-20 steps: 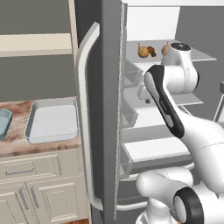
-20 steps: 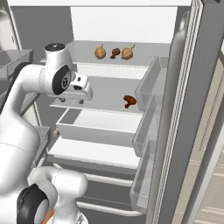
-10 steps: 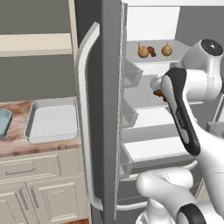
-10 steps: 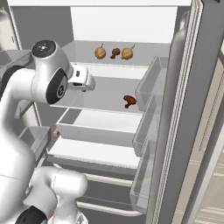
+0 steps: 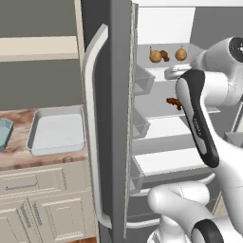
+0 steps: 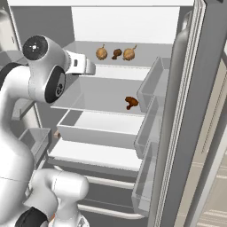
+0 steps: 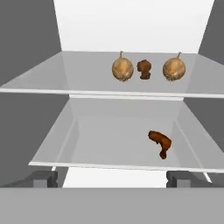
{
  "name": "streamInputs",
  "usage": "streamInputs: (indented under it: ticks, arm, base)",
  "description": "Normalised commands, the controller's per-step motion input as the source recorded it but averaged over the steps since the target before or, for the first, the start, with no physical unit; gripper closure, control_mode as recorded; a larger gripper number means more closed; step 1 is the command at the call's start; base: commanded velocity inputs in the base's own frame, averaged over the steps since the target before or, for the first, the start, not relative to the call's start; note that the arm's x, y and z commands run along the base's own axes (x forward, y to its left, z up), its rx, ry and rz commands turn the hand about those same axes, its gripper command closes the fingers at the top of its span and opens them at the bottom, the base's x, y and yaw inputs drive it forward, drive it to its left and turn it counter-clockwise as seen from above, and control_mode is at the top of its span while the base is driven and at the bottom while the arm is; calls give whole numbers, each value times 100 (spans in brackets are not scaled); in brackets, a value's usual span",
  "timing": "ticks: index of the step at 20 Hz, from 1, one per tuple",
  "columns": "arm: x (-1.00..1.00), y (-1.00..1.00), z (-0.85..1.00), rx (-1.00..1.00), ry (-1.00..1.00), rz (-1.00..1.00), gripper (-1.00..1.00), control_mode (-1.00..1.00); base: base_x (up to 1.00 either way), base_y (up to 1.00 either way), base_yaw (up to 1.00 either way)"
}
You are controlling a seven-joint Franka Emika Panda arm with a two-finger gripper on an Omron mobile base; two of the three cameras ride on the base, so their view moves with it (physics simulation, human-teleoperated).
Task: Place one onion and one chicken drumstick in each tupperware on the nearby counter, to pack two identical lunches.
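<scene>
Two onions sit on the fridge's upper glass shelf with a chicken drumstick between them. A second chicken drumstick lies on the shelf below, towards the right. My gripper is open and empty, held in front of the shelves and apart from all the food. From the right base view the gripper hangs left of the onions. On the marbled counter stand the pale grey-white tupperware and the light-blue tupperware, both empty as far as I can see.
The fridge's left door with its long handle stands between the shelves and the counter. The right door carries several bins. A drawer sits under the lower shelf. Beige cabinets are below the counter.
The arm has risen and the hand has swung up level with the upper shelf. The jaws have stayed open. The food has not moved.
</scene>
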Motion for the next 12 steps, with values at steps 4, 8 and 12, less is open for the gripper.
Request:
streamInputs:
  ticks: [4,8,12]
  arm:
    - [27,0,18,2,-2,-4,-100,-100]
    - [39,0,3,6,1,-6,-100,-100]
    - [35,0,6,8,0,-2,-100,-100]
  base:
    - [0,0,0]
    - [0,0,0]
    - [0,0,0]
